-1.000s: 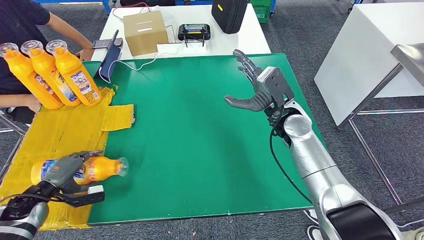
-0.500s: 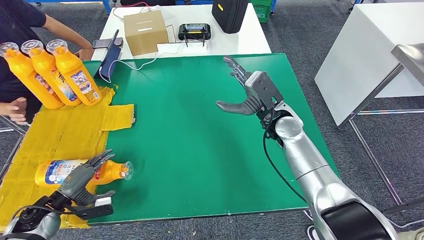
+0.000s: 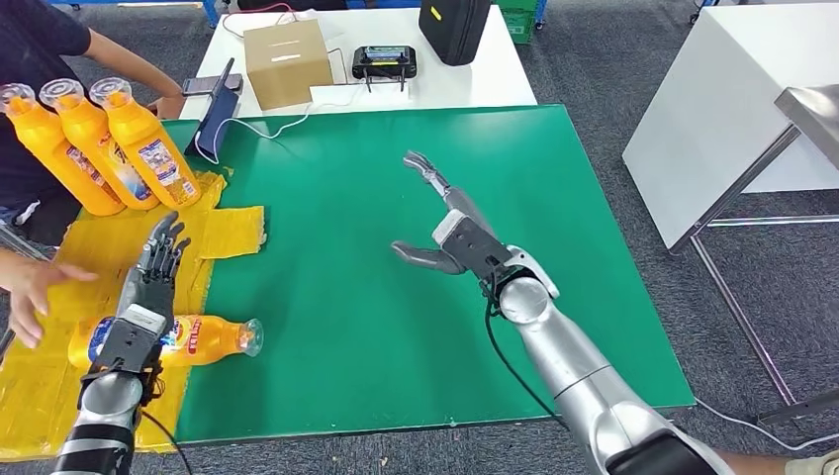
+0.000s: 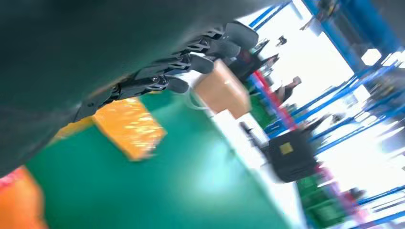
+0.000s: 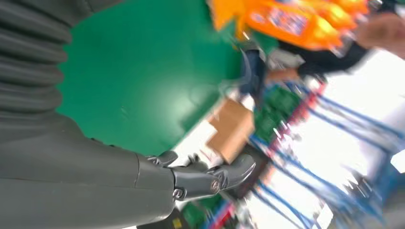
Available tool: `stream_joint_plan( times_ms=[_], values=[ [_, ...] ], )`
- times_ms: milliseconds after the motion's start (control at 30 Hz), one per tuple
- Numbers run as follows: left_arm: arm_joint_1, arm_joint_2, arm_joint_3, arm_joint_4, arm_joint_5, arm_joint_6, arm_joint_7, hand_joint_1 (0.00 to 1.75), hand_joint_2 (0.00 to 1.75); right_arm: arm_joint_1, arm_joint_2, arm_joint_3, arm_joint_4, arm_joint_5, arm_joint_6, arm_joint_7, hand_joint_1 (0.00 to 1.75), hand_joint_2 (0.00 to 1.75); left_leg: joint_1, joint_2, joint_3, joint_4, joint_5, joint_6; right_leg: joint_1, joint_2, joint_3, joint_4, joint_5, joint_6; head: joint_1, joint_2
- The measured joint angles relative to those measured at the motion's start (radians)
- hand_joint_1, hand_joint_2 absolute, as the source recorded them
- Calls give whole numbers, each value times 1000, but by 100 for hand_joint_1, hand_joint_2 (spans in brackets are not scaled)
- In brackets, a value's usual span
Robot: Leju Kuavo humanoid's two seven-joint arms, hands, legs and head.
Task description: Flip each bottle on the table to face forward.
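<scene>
An orange bottle [image 3: 198, 336] lies on its side on the yellow sheet [image 3: 109, 262], cap toward the green mat [image 3: 376, 297]. My left hand [image 3: 148, 287] hovers above it, flat, with fingers spread and holding nothing; its dark fingers [image 4: 191, 52] also appear in the left wrist view. Three orange bottles [image 3: 99, 148] lean together at the far left; they appear blurred in the right wrist view [image 5: 291, 24]. My right hand [image 3: 445, 233] is open over the middle of the mat, with its thumb [image 5: 210, 179] seen in the right wrist view.
A person's hand [image 3: 35, 287] reaches in at the left edge, near the lying bottle. Behind the mat stands a white table with a cardboard box [image 3: 287, 61], a controller [image 3: 384, 61] and a black case [image 3: 453, 28]. A tablet [image 3: 216, 117] leans at the mat's far left corner.
My left hand has let go of the lying bottle and lifted above it, fingers spread. My right hand has drawn back toward the mat's middle. The person's hand has come closer.
</scene>
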Motion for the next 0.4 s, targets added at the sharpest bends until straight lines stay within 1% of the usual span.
stream_joint_plan(
  times_ms=[67, 167, 267, 367, 400],
  values=[
    [-1, -32, 20, -38, 57, -34, 6, 0, 0, 49, 26, -5, -46, 45, -57, -18, 0, 0, 0, 0, -1, 0, 0, 0, 0, 0, -1, 0, 0, 0, 0, 0],
    [1, -74, 26, -103, 102, -65, 20, 0, 0, 114, 63, -4, -101, 96, -96, -21, 0, 0, 0, 1, -1, 0, 0, 0, 0, 1, -1, 0, 0, 0, 0, 0],
    [16, -121, 15, -157, 97, -61, 18, 0, 0, 162, 96, -4, -134, 114, -123, -48, 0, 0, 0, 0, -2, 0, -1, 0, -1, 1, -1, 0, 0, 0, 0, 0],
    [39, -169, -16, -188, 78, -43, 9, 0, 0, 201, 128, -4, -151, 129, -136, -72, 0, 0, 0, 0, -2, 0, -1, 0, -1, 0, -1, -1, 0, 0, 0, 0],
    [43, -176, -22, -191, 76, -42, 9, 0, 0, 206, 133, -3, -153, 132, -136, -74, 0, 0, 0, 0, -2, 0, -1, 0, -1, 0, -1, -1, 0, 0, 0, 0]
  ],
)
